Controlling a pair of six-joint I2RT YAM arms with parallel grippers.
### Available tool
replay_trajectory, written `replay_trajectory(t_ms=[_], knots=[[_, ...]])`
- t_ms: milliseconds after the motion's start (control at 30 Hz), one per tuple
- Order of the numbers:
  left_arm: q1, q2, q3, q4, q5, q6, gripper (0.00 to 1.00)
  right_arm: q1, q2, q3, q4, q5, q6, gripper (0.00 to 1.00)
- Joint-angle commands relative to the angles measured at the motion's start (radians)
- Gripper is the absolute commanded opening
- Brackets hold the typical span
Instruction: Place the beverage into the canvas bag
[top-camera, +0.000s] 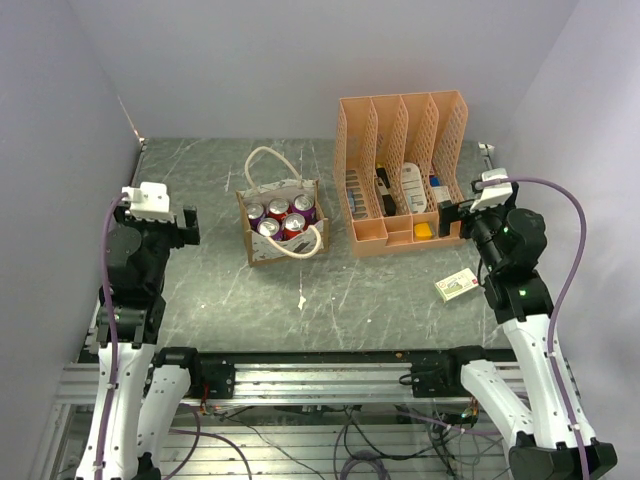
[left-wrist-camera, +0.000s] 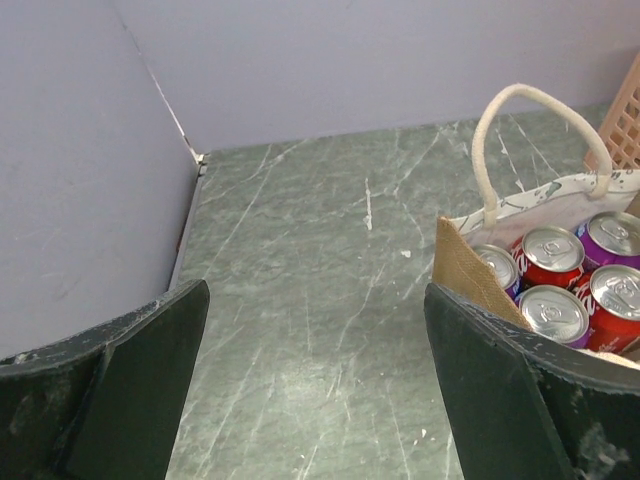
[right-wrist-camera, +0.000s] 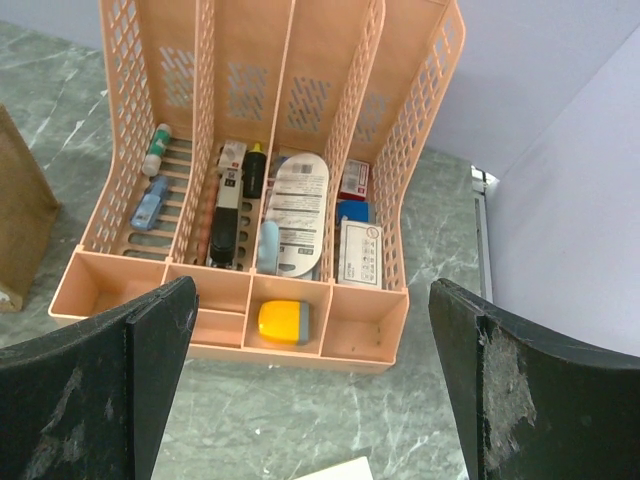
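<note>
Five soda cans (top-camera: 279, 215) stand upright inside the canvas bag (top-camera: 270, 252) near the middle of the table (top-camera: 200, 290), just left of the orange file organizer (top-camera: 400, 130). My left gripper (left-wrist-camera: 316, 290) is spread wide and empty, beside the bag; my right gripper (right-wrist-camera: 312, 285) gapes empty too, facing the organizer.

Table (left-wrist-camera: 300, 300): smooth stone-look top, dull sheen, pale veins. Bag (left-wrist-camera: 462, 262): coarse woven cloth, with a rough brown edge like burlap. Handles (left-wrist-camera: 522, 91): cream cord. Cans (left-wrist-camera: 552, 308): shiny metal lids, glossy printed sides. Organizer (right-wrist-camera: 235, 70): smooth matt orange plastic. My right fingers (right-wrist-camera: 520, 400): matt black, scuffed grey.
</note>
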Motion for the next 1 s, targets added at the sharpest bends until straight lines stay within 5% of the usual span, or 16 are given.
replay_trajectory(t_ms=[0,433,967], knots=[[0.032,-0.005,0.034,-0.034,0.038,0.003,0.99,-0.01,-0.005,-0.025,0.046,0.031,0.006,1.0],[0.05,-0.013,0.017,-0.03,0.002,0.02,0.99,-0.009,0.019,-0.063,0.145,0.282,0.008,1.0],[0.063,-0.011,0.007,-0.028,-0.002,0.031,0.99,-0.009,0.022,-0.065,0.128,0.244,-0.008,1.0]])
